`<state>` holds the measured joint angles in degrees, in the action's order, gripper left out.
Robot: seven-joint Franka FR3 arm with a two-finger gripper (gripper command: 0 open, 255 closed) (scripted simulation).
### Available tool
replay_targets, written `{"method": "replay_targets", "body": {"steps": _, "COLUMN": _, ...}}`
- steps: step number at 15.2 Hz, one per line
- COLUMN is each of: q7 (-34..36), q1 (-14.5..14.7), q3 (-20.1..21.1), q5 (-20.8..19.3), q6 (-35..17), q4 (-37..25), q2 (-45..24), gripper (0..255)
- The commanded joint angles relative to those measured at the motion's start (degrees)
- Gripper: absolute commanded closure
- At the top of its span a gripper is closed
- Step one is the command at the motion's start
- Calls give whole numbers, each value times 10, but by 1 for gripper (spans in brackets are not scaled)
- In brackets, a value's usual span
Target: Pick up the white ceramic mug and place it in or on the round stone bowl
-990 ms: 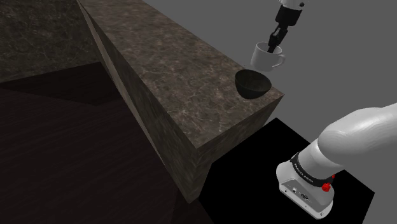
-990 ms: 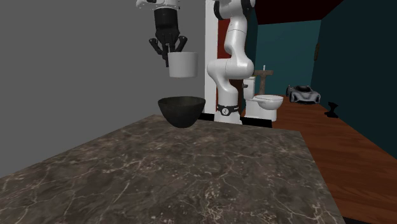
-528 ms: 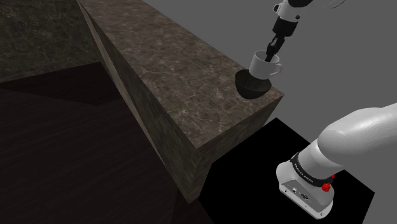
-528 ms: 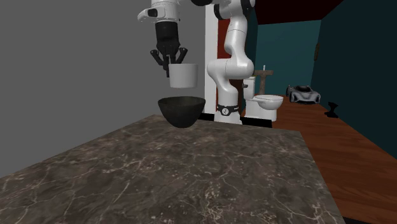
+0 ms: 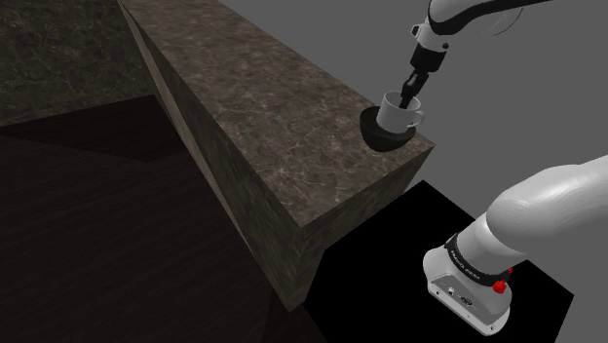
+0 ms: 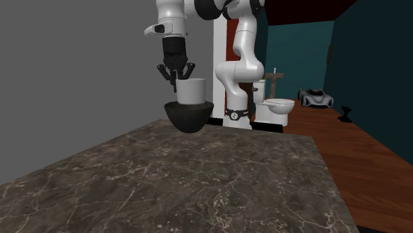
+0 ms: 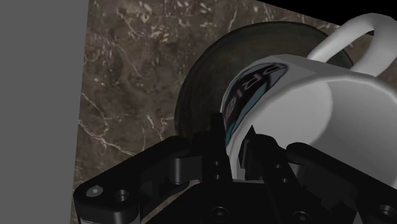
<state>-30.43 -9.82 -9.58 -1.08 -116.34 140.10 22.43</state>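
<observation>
The white mug [image 5: 398,112] is held high in the mouth of the dark round bowl [image 5: 382,134] at the near corner of the stone counter. In the second exterior view the mug [image 6: 190,92] stands upright with its base below the bowl [image 6: 188,117] rim. My black gripper [image 5: 406,94] comes down from above and is shut on the mug's rim; the same gripper [image 6: 175,77] pinches the rim on that view's left side. In the wrist view the fingers [image 7: 213,143] clasp the mug [image 7: 305,95] wall, its handle pointing away, with the bowl [image 7: 197,83] beneath.
The brown marbled counter [image 5: 263,117] ends in a sharp corner just beside the bowl, with dark floor [image 5: 107,253] below. The robot stand [image 5: 473,283] sits at the shoulder view's lower right. A toilet [image 6: 275,106] and red-brown floor lie far behind.
The gripper has lowered the mug from above the bowl down into it. The fingers stay closed on the rim.
</observation>
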Motion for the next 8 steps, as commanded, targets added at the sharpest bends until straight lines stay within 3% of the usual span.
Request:
{"method": "replay_targets", "body": {"steps": 1, "q7": 0, "q1": 0, "q3": 0, "q5": 0, "q6": -5, "q4": 5, "q2": 0, "gripper": 255}}
{"method": "replay_targets", "body": {"steps": 7, "q7": 0, "q1": 0, "q3": 0, "q5": 0, "q6": -5, "q4": 5, "q2": 0, "gripper": 255}}
{"method": "replay_targets", "body": {"steps": 8, "q7": 0, "q1": 0, "q3": 0, "q5": 0, "q6": -5, "q4": 5, "q2": 0, "gripper": 0}}
